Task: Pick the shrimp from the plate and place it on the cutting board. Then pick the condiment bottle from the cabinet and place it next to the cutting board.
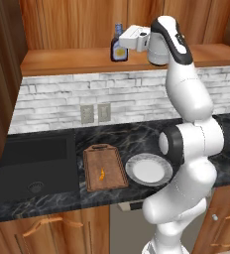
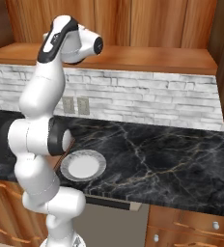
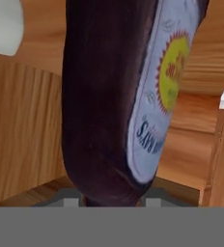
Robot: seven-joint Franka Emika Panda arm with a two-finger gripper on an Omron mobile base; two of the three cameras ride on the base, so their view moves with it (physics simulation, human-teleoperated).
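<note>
Dark-brown condiment bottle (image 1: pixel 119 46) upright, cap upward

A tiny orange shrimp (image 1: pixel 101 173) is laid on the brown wooden cutting board (image 1: pixel 112 181), left of the round white plate (image 1: pixel 132 170); a dark-brown blue-capped bottle (image 1: pixel 118 47) is stood upright on the wooden cabinet ledge (image 1: pixel 62 59) above.

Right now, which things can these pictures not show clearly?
- Gripper at the condiment bottle: in the hand view the bottle covers the fingertips, so contact is unclear.
- Cutting board: the arm hides it in the right base view.
- Shrimp: too small for detail.
</note>
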